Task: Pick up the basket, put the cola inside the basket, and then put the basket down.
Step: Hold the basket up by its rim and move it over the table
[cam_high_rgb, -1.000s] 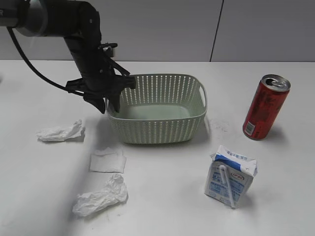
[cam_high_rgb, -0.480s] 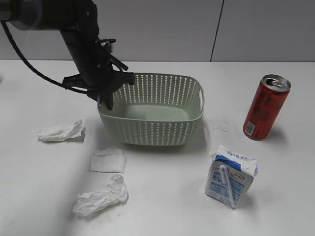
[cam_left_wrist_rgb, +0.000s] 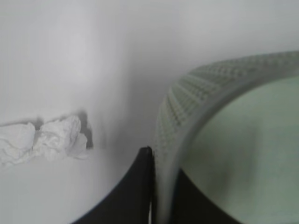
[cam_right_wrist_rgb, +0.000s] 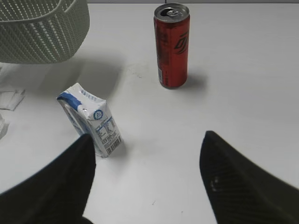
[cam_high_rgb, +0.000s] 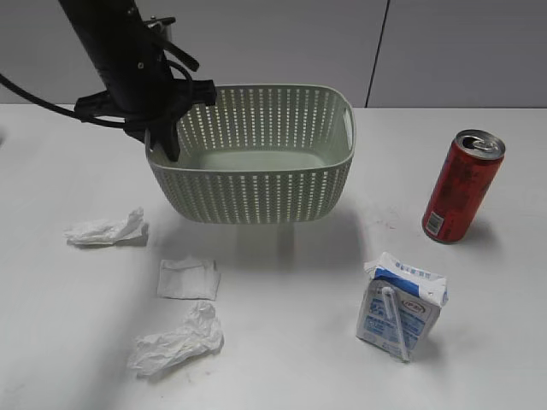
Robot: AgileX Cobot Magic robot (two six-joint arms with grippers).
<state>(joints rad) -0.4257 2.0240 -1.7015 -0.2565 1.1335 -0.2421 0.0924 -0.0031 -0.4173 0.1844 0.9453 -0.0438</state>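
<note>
The pale sage-green basket (cam_high_rgb: 256, 162) hangs above the white table, held by its left wall. My left gripper (cam_high_rgb: 162, 137) is shut on that wall; the left wrist view shows the wall (cam_left_wrist_rgb: 170, 140) pinched between the black fingers (cam_left_wrist_rgb: 161, 186). The red cola can (cam_high_rgb: 461, 185) stands upright on the table at the right, apart from the basket. It also shows in the right wrist view (cam_right_wrist_rgb: 172, 45). My right gripper (cam_right_wrist_rgb: 147, 140) is open and empty above the table, short of the cola can; it does not show in the exterior view.
A blue-and-white drink carton (cam_high_rgb: 400, 306) with a straw stands at the front right, also in the right wrist view (cam_right_wrist_rgb: 91, 119). Crumpled white tissues lie at the left (cam_high_rgb: 107, 229), (cam_high_rgb: 188, 278), (cam_high_rgb: 175, 342). The basket's corner shows in the right wrist view (cam_right_wrist_rgb: 44, 28).
My left gripper has lifted the basket off the table, up and a little to the left. The cola can and the carton have not moved.
</note>
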